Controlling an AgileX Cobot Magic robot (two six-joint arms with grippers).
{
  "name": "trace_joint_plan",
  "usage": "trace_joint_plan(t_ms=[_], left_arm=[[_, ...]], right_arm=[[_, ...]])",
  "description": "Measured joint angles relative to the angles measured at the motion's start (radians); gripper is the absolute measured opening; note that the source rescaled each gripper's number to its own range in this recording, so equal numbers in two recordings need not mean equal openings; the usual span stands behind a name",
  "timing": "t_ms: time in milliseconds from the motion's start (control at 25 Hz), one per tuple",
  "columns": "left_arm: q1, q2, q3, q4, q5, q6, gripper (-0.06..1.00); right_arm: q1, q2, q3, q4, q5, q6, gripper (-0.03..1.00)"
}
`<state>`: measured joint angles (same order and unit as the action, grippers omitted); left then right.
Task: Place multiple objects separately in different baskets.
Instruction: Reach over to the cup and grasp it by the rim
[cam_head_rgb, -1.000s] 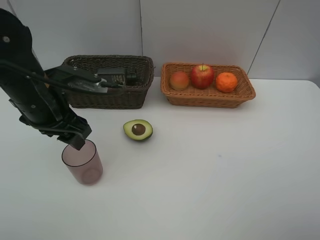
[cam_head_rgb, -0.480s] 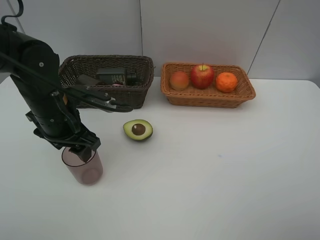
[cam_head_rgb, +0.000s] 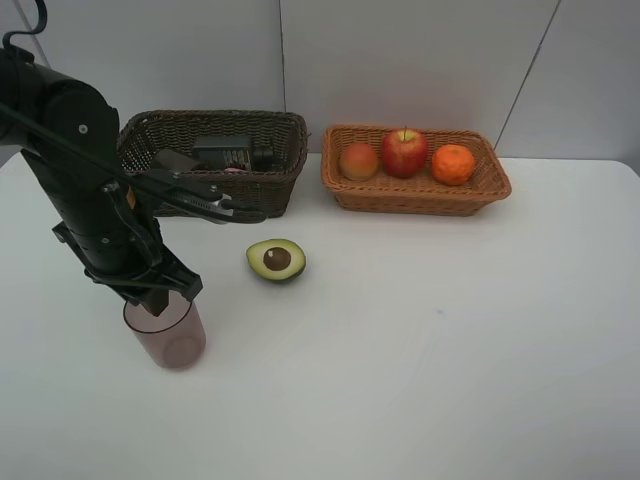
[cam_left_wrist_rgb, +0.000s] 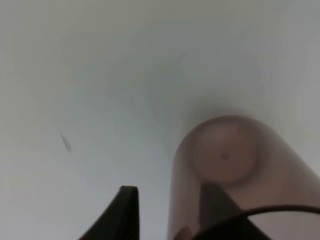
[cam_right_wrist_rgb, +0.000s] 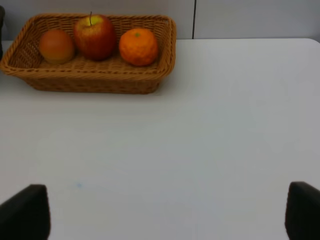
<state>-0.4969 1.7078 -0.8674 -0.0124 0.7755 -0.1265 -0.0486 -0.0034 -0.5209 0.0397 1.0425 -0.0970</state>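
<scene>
Your left arm bends down steeply near the left edge of the white surface (cam_head_rgb: 420, 340). Its end effector (cam_left_wrist_rgb: 170, 210) is closing on the rim of the mauve cup (cam_head_rgb: 166, 331), one finger inside. The right end effector (cam_right_wrist_rgb: 165, 215) stands wide open, holding nothing.

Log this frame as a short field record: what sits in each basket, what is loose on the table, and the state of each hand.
light basket: peach-coloured fruit, red apple, tangerine
dark basket: dark items inside, hard to identify
loose on table: halved avocado, cut side up; mauve cup, upright
left hand: at the cup's rim, one finger inside, one outside the wall; firm grip not confirmed
right hand: open, above bare table, holding nothing
</scene>
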Motion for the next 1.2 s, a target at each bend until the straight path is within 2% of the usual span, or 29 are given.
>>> trace_joint_plan(t_ms=[80,160,200,1000,1200], left_arm=[[0.000,0.000,0.000,0.000,0.000,0.000,0.13],[0.000,0.000,0.000,0.000,0.000,0.000,0.02],[0.000,0.000,0.000,0.000,0.000,0.000,0.00],[0.000,0.000,0.000,-0.003,0.003,0.000,0.00],[0.000,0.000,-0.021,-0.012,0.061,0.000,0.00]], right_arm=[[0.000,0.000,0.000,0.000,0.000,0.000,1.00],[0.000,0.000,0.000,0.000,0.000,0.000,1.00],[0.000,0.000,0.000,0.000,0.000,0.000,1.00],[0.000,0.000,0.000,0.000,0.000,0.000,1.00],[0.000,0.000,0.000,0.000,0.000,0.000,1.00]])
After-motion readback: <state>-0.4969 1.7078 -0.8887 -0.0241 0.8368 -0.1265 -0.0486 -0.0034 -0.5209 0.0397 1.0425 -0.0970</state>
